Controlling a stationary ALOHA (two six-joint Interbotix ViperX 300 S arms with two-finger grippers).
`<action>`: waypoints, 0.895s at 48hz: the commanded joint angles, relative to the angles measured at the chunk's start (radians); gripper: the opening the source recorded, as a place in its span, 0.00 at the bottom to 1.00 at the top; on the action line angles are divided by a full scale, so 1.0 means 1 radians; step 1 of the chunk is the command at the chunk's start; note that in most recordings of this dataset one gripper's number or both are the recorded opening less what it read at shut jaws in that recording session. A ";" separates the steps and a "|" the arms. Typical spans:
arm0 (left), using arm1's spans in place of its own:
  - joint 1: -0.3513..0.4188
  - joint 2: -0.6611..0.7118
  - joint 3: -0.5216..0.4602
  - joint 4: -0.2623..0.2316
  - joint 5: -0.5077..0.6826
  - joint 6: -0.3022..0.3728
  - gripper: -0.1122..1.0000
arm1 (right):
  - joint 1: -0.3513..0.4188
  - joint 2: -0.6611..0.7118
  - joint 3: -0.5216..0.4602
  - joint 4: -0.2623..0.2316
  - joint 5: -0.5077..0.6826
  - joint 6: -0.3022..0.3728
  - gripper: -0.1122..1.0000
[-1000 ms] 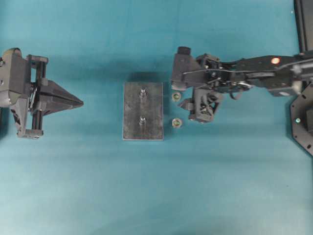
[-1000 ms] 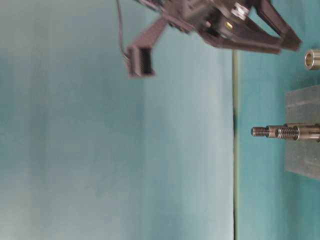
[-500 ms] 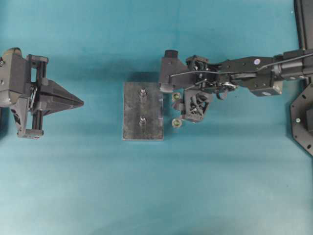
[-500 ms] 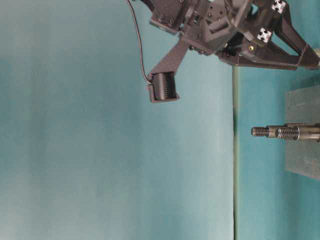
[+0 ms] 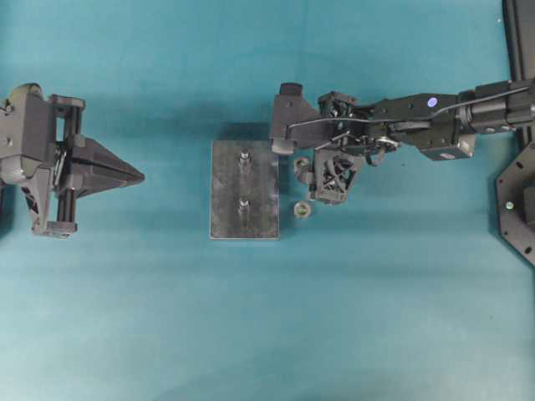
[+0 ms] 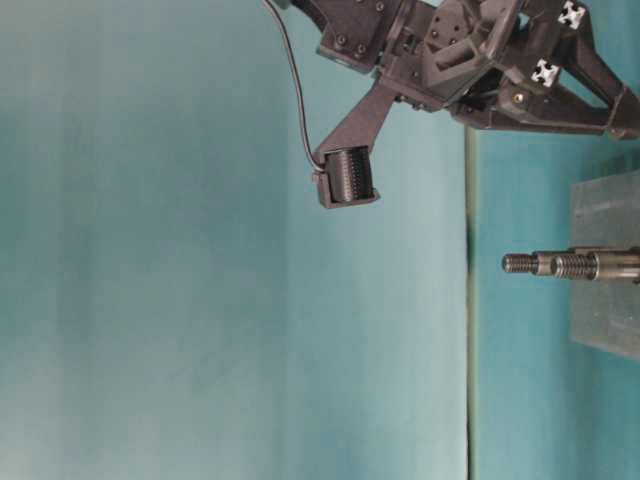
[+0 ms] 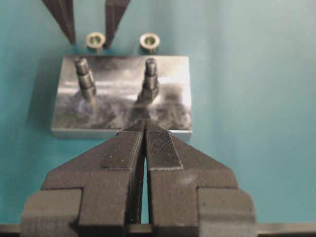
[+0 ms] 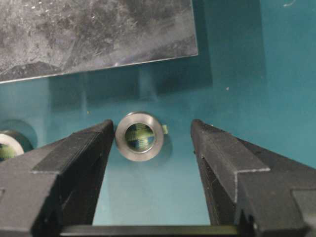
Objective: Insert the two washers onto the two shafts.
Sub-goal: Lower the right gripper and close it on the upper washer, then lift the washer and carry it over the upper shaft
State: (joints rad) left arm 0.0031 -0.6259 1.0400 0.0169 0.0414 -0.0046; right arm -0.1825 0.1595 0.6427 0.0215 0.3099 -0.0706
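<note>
Fingers (image 8: 81, 163) of the right gripper (image 8: 148, 163) stand wide apart and empty, straddling a washer (image 8: 138, 136) that lies flat on the counter (image 8: 237, 59), nearer one finger than the other. A second washer (image 8: 7, 148) sits just beside, outside the straddle. Judged from this, the pick-up step is in hand; next comes lowering, centring and closing. The plate (image 5: 243, 200) edge lies near ahead, its two shafts (image 5: 243, 157) upright. The left gripper (image 7: 144, 143) rests pressed closed, well apart, with open counter between.
</note>
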 commanded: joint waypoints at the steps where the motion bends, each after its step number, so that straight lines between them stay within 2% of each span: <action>1: 0.000 0.000 -0.025 0.003 -0.009 0.000 0.10 | 0.008 -0.012 -0.012 -0.002 -0.003 -0.008 0.72; 11: 0.000 0.003 -0.025 0.003 -0.012 0.000 0.10 | 0.017 -0.002 -0.011 0.000 -0.003 -0.003 0.68; 15: 0.000 0.003 -0.023 0.003 -0.015 0.000 0.10 | 0.017 0.002 -0.012 -0.002 -0.002 -0.003 0.61; 22: 0.000 0.002 -0.023 0.003 -0.021 -0.003 0.10 | 0.017 0.005 -0.014 -0.002 -0.002 -0.005 0.43; 24: 0.000 0.003 -0.023 0.003 -0.021 -0.003 0.10 | 0.018 0.005 -0.014 -0.002 -0.002 -0.005 0.40; 34: 0.000 0.003 -0.023 0.003 -0.021 -0.003 0.10 | 0.014 -0.014 -0.032 -0.006 0.035 -0.006 0.40; 43: -0.002 0.003 -0.026 0.003 -0.021 -0.003 0.10 | 0.015 -0.067 -0.095 -0.017 0.094 -0.006 0.40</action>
State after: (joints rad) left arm 0.0015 -0.6213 1.0400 0.0169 0.0291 -0.0061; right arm -0.1687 0.1503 0.5921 0.0077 0.3804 -0.0706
